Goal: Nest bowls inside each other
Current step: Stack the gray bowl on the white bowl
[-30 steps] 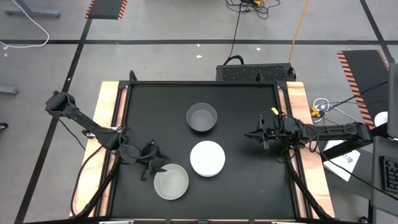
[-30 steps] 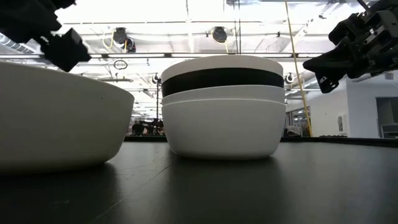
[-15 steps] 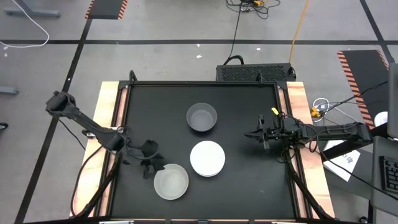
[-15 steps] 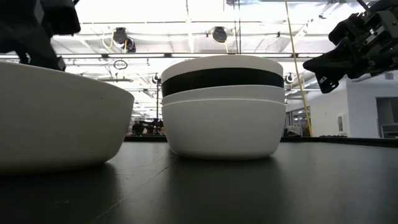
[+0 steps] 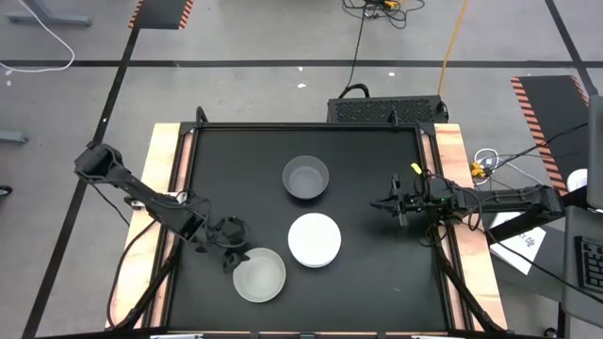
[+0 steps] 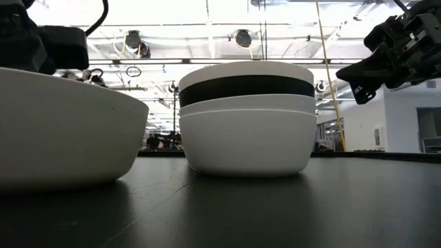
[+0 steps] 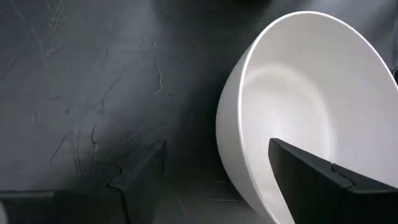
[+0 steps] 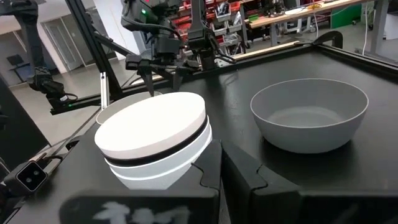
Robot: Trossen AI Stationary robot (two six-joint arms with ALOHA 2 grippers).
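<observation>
High view: the stack of nested bowls (image 5: pixel 314 239), white on top, sits mid-desk; the grey bowl (image 5: pixel 306 177) sits alone behind it, well apart, and the off-white bowl (image 5: pixel 259 275) lies just beside the stack on the left arm's side, nearer the front edge. The left end effector (image 5: pixel 232 248) is spread wide at that bowl's rim, holding nothing. The right end effector (image 5: pixel 390 203) waits closed and empty, well apart from the stack toward the right edge. Low view: the stack (image 6: pixel 247 117) shows a black band between white bowls, at least 3 layers; the off-white bowl (image 6: pixel 65 131) looms close, with the left end effector (image 6: pixel 41 48) above its rim. Left wrist view: 1 dark finger (image 7: pixel 323 183) is inside the off-white bowl (image 7: pixel 298 99) and the other outside, so the wall sits between the jaws. To do this step well, I'd drop a bit deeper, close squarely on the wall, lift level, then center over the stack before lowering; a shallow pinch may tip it. Right wrist view: the stack (image 8: pixel 154 138) and the grey bowl (image 8: pixel 309 114) are apart. The desk (image 5: pixel 377 282) has a black matte top with light wood side rails; around it are a grey floor with hazard tape, cables, shelving and ceiling lights.
</observation>
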